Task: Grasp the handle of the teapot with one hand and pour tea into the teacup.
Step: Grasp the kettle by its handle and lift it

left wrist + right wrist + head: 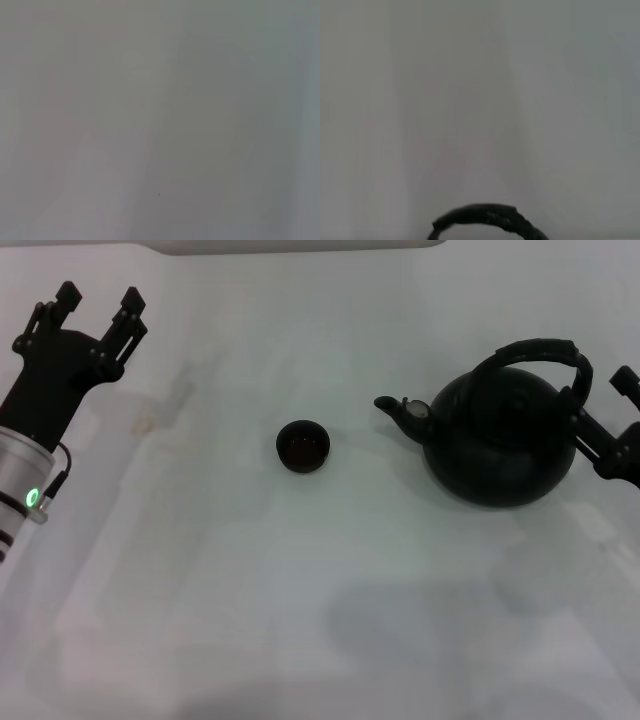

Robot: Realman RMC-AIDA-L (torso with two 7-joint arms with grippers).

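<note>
The left gripper (pixel 98 302) sits far to the left of the teacup (pixel 303 446), well apart from it and a little farther from the robot. Its black fingers (pixel 127 310) are spread wide with nothing between them, and its silver wrist shows a small green light. Its own wrist view shows only blank pale surface (pixel 160 120).

The teacup, a tiny black handleless bowl, stands upright on the white surface (pixel 250 590) near the middle of the head view.

To the right of the teacup, and clearly apart from it, stands the teapot (pixel 500 440), a large round matte-black pot resting upright on the surface. Its short curved spout points toward the teacup. The handle (pixel 540 350), a thick ribbed black arch, rises over the pot's top; a part of that arch also shows in the right wrist view (pixel 485 217).

The right gripper (pixel 598 415) lies farthest from the teacup, just beyond the teapot's far side, close by the handle's base. Its fingers (pixel 625 382) are wide open and do not grip the handle.
</note>
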